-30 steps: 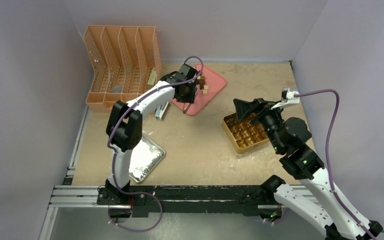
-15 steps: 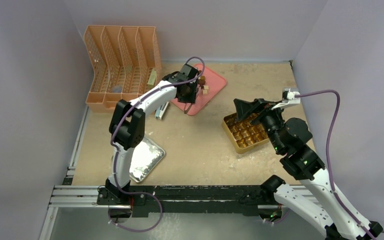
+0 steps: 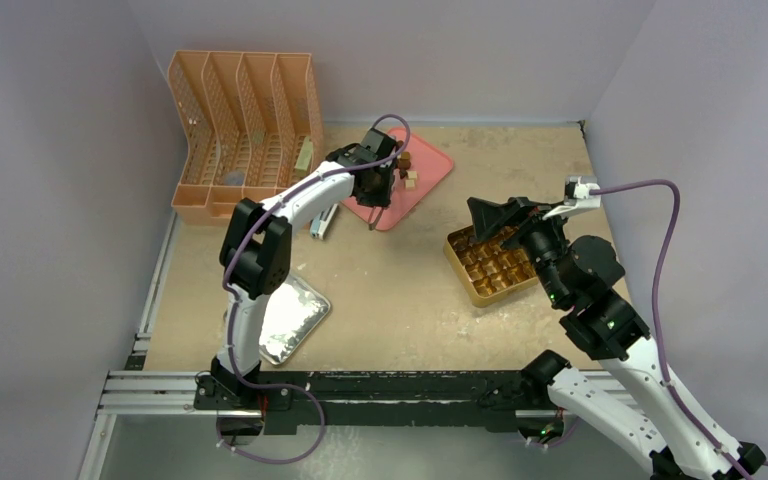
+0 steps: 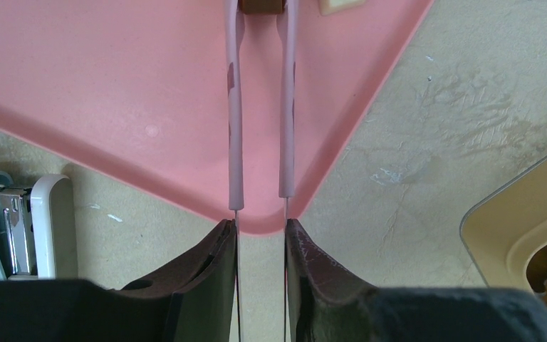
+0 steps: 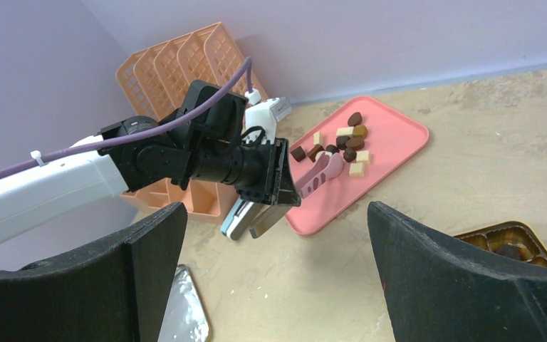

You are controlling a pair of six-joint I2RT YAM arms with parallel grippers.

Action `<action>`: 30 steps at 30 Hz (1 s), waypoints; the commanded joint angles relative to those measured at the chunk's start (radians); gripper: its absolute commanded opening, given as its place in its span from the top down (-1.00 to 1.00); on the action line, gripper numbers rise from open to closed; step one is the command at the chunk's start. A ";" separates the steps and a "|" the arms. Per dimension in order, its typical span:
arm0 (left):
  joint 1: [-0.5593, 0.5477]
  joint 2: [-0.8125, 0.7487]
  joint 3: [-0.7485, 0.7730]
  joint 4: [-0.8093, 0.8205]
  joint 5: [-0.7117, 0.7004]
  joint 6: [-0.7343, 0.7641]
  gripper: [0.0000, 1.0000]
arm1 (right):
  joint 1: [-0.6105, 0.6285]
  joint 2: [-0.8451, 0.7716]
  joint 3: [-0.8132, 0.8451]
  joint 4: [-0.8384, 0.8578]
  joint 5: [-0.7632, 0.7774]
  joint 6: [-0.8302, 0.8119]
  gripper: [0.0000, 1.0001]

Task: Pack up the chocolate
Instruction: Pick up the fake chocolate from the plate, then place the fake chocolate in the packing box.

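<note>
The left wrist view cuts off all but a sliver of the brown chocolate [image 4: 262, 6] caught between the tips of the tongs [image 4: 233, 107]. The left hand [image 4: 260, 228] pinches those tongs over the pink tray [image 4: 100, 85], where the other pieces lie. The right hand [image 5: 276, 214] is spread wide and empty, near the gold box [image 3: 490, 265]. The surface [image 4: 427, 142] is scuffed beige, and the walls [image 3: 60, 150] are lilac.

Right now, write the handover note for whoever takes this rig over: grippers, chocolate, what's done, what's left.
The left gripper is shut on the pink tongs, whose tips straddle one brown chocolate piece over the pink tray.
The right gripper is open and empty, near the gold box.
The other chocolate pieces lie clustered on the tray.
Done: tongs in hand; how full the box is cannot be told.
Left: carry the pieces from the tray into the box.
</note>
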 commanded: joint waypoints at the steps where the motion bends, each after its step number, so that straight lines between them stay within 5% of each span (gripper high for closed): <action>1: 0.008 -0.067 0.024 0.014 -0.013 0.010 0.51 | -0.003 0.002 0.007 0.042 -0.014 -0.012 -0.98; 19: -0.004 -0.221 -0.060 0.053 0.099 -0.032 0.55 | -0.002 0.004 0.025 0.053 -0.010 -0.015 -0.98; 30: -0.121 -0.249 -0.062 0.148 0.213 -0.047 0.55 | -0.003 -0.003 0.032 0.053 -0.012 -0.016 -0.98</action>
